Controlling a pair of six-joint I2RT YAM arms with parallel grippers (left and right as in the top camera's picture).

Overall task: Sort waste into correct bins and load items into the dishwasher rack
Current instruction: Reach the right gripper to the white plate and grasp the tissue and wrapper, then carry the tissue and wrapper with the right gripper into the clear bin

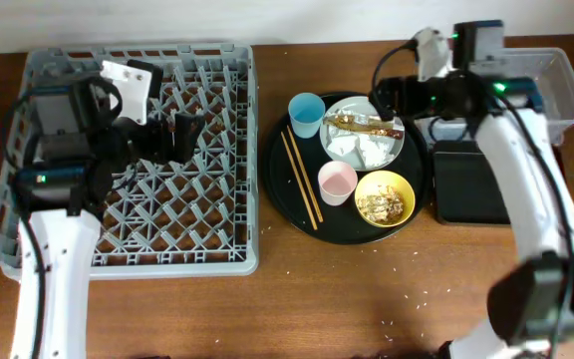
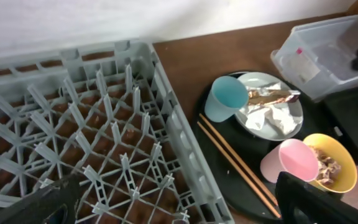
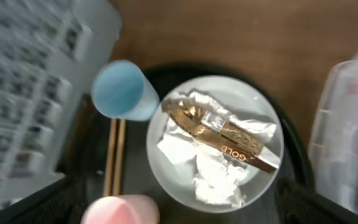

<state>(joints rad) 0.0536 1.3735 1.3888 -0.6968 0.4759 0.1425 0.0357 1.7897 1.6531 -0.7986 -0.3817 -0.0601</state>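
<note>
The grey dishwasher rack fills the left. My left gripper hangs open and empty over it; it also shows in the left wrist view. A round black tray holds a blue cup, pink cup, two chopsticks, a yellow bowl with food scraps, and a white plate with a gold wrapper and napkins. My right gripper is open above the plate, wrapper and napkins.
A clear tub stands at the far right back, with the shallow black tray in front of it. Pale crumbs lie scattered on the wooden table near the front edge. The rack's rim sits close to the round tray.
</note>
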